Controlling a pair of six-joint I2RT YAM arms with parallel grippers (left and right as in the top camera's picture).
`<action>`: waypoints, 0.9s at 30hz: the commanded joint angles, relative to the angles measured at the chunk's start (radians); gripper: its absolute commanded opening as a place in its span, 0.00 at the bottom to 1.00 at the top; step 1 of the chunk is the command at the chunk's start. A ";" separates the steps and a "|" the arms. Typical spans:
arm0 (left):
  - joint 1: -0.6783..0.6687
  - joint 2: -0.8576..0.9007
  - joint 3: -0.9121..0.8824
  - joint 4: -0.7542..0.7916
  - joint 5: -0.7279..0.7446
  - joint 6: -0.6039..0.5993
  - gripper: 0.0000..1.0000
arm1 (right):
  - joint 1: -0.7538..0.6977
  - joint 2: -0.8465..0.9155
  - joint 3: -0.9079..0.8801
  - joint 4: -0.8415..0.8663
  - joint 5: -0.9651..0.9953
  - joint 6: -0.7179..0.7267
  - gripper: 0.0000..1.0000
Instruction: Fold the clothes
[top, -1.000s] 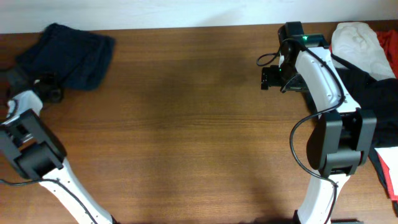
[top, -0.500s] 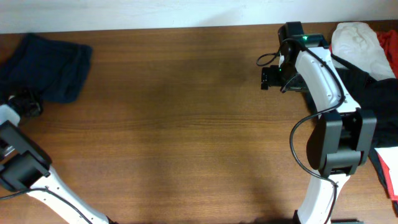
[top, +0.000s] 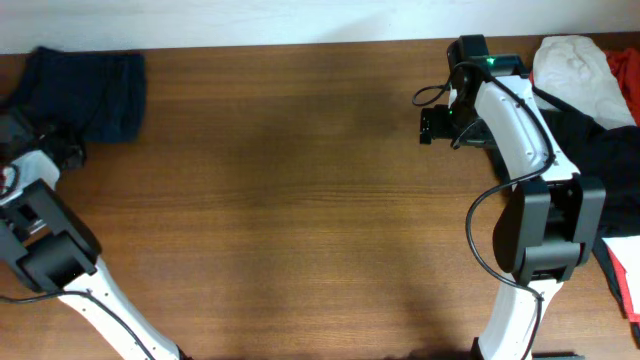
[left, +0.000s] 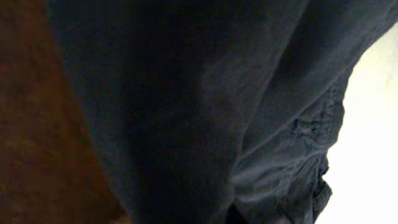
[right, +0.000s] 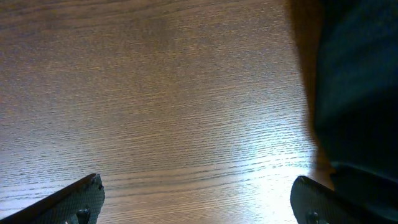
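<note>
At the right edge of the table (top: 300, 220) lies a pile (top: 600, 150) of unfolded clothes, black with white and red pieces, reaching up to the far-right corner. The right arm stands just beside it, its elbow over the pile's inner border. The right claw (right: 196, 205) hangs over bare wood close to the far edge, right of the middle. Its 2 fingers (right: 78, 199) stand wide apart and hold nothing.

The left claw (top: 62, 150) is at the left edge, on the near side of the navy cloth (top: 90, 85), which lies folded in the far-left corner. The left wrist view is filled by that cloth, so the fingers are hidden. This claw is nearly shut.

As I judge the risks:
- The cloth lies against 2 edges, so a push leftward or away could tip it off the table.
- A pull on 1 layer alone could disturb the fold.
- The right claw is well apart from it, leaving 1 arm to handle it.
- A swing of the right arm could snag the pile.
</note>
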 joint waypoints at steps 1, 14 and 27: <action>-0.024 0.114 -0.066 0.016 -0.038 0.130 0.09 | -0.003 -0.006 0.008 -0.003 0.016 0.004 0.99; -0.029 0.113 -0.066 -0.006 0.042 0.158 0.52 | -0.003 -0.006 0.008 -0.003 0.016 0.004 0.99; 0.023 -0.241 -0.063 -0.470 -0.034 0.405 0.61 | -0.003 -0.006 0.008 -0.003 0.016 0.004 0.99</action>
